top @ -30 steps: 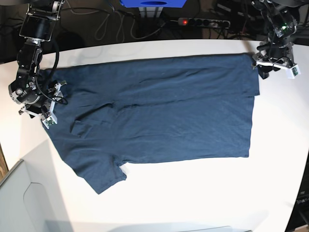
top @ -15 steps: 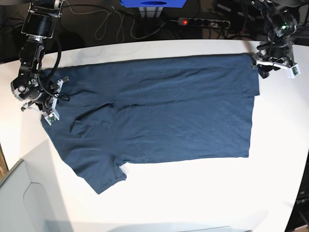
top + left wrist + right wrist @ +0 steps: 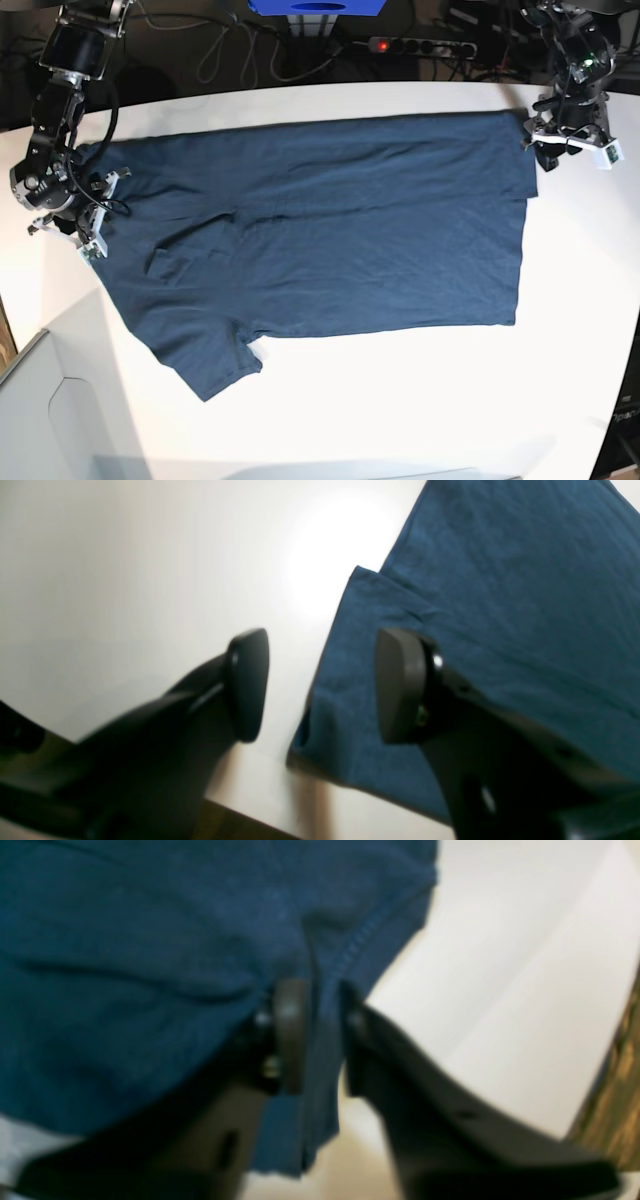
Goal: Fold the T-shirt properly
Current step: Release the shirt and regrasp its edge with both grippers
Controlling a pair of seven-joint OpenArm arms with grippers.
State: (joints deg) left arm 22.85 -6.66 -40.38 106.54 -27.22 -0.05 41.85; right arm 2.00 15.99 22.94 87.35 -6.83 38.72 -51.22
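Right gripper [image 3: 315, 1035], black: jaws nearly closed, holding nothing, above a stitched edge of the one dark navy-blue short-sleeved cotton T-shirt [image 3: 330, 230].
Left gripper [image 3: 320, 685], black: jaws spread wide, holding nothing; one finger [image 3: 247, 680] over bare table, the other over the shirt's corner.
T-shirt: one, spread mostly flat across the white round-edged table [image 3: 420, 400], one sleeve pointing toward the near edge.
Arms: two, at opposite ends of the shirt.
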